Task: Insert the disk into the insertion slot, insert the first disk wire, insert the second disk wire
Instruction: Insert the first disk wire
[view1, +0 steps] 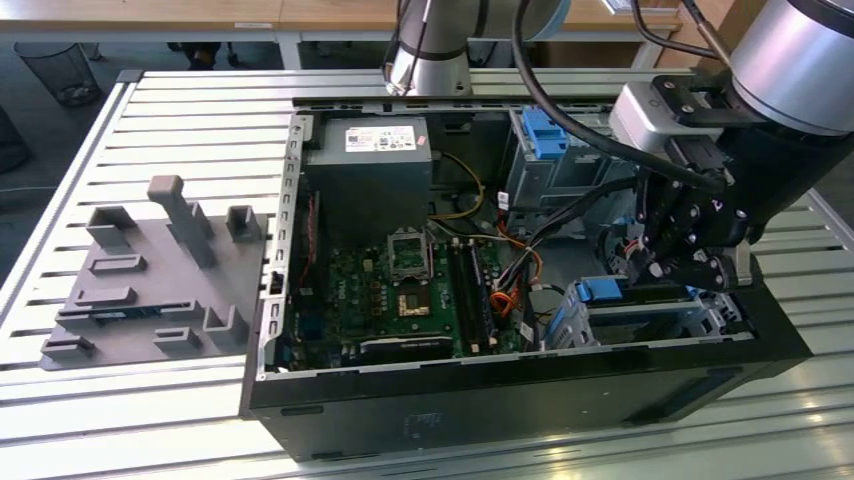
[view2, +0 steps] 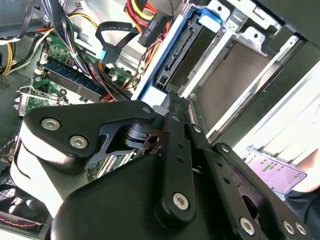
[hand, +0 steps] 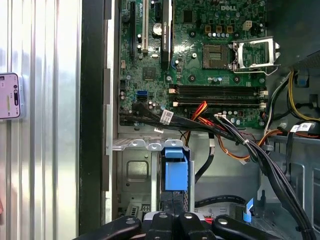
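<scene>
Beside the green motherboard (hand: 200, 75), just past its edge w/ the long black RAM slots, sits the insertion slot (hand: 132, 172): a low silver-grey sheet-metal bay w/ perforated walls. The disk (hand: 176, 172), a flat drive in a bright blue plastic carrier, stands edge-on inside that bay, blue end toward the board, other end away from it. The black two-finger gripper (hand: 175, 216) is at that far end, fingers shut at the disk's edge, not pinching it. How deep the disk sits: can't tell.

Btwn board & disk runs a thick bundle of black cables (hand: 200, 124), w/ red & orange wires (hand: 202, 110) beside it. A flat black cable (view2: 112, 37) w/ a blue pull tab loops near the disk's blue end.

All of this lies in an open black PC case (view1: 534, 400) on a slatted metal table (view1: 174, 110). A grey power-supply box (view1: 367, 160) adjoins the board inside the case. On the board's side away from the disk, outside the case, rests a grey fixture plate (view1: 147, 270) w/ upright blocks.
</scene>
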